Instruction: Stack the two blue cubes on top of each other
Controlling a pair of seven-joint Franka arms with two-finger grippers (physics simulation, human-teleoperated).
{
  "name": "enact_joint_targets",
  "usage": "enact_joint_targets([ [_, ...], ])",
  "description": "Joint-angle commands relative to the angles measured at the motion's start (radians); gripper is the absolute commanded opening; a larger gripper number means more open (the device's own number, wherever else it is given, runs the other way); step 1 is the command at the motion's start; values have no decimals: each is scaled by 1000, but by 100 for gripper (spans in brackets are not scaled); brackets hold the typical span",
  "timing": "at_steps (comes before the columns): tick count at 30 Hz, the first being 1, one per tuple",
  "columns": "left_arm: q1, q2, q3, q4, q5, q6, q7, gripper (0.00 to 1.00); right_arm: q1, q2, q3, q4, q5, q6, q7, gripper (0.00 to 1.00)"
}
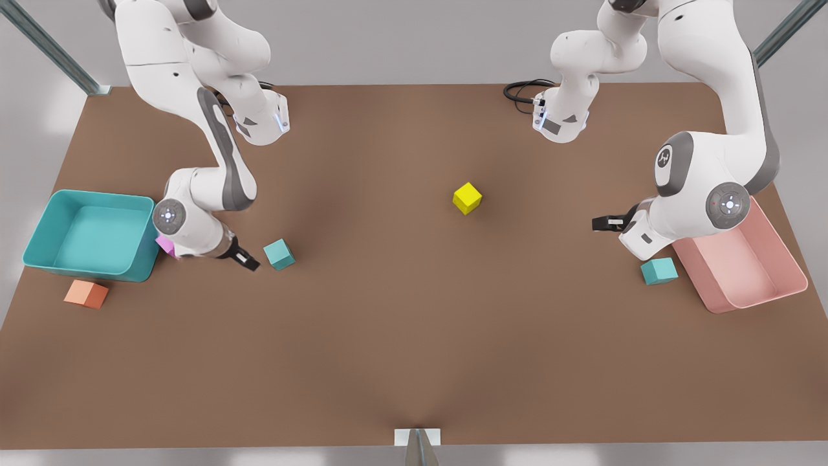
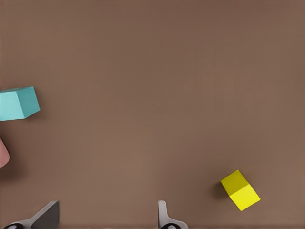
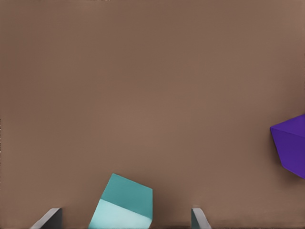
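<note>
While the right gripper [image 1: 244, 259], at the front view's left, is hanging with its fingers spread wide just beside the first blue cube [image 1: 279, 254], that cube is lying on the desk [image 1: 388, 336] turned at an angle to them. A closing grasp is therefore, I judge, risking catching corners and twisting the cube aside. The purple cube [image 3: 290, 143] is sitting close by, largely hidden behind that arm in the front view, so a careless swing is risking knocking it. Further right, the left gripper [image 1: 605, 223] is waiting, fingers also apart, near the second blue cube [image 1: 659, 270]. That cube is resting just beside the pink bin [image 1: 786, 285], where a heavy placement is risking shoving it towards the wall. Both cubes are being cut off at the wrist views' edges.
</note>
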Motion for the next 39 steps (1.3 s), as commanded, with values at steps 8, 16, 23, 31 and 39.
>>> enact_joint_targets([
  [8,0,-1,0,1,1,0,-3,100,37,13,6,-68,98,89,582,100],
  [16,-2,-1,0,1,2,0,-5,100,72,48,8,-71,121,81,582,100],
  [23,-2,-1,0,0,2,0,-5,100,98,99,8,-52,126,80,582,100],
  [31,-2,-1,0,0,2,0,-5,100,95,151,8,-23,126,81,569,100],
  [39,-2,-1,0,0,2,0,-5,100,98,208,8,-5,124,86,568,100],
])
